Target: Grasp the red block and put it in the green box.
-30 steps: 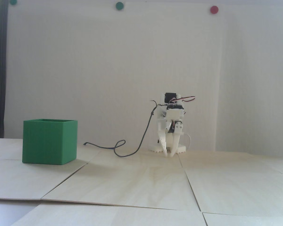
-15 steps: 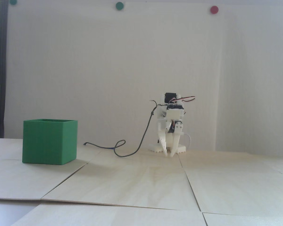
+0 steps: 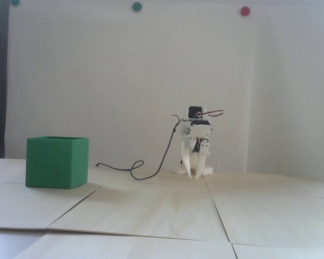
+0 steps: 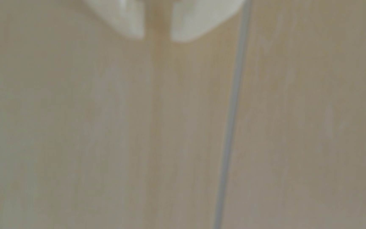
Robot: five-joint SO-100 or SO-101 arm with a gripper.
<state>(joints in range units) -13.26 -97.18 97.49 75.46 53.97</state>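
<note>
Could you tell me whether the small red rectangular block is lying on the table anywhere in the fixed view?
No, the wooden table there carries only the large solid-green cube-shaped box, a dark cable and the white arm.

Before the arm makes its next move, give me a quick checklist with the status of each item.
1. Red block located: not ok, in neither view.
2. Green box upright, top open: ok, it stands at the left of the fixed view.
3. Gripper empty: ok, nothing between the slightly parted jaws in either view.
4. Gripper height: ok, tips just at the table.
5. Dark cable clear of the box: ok, it lies between box and arm.
6. Block already inside the box: cannot tell.
</note>
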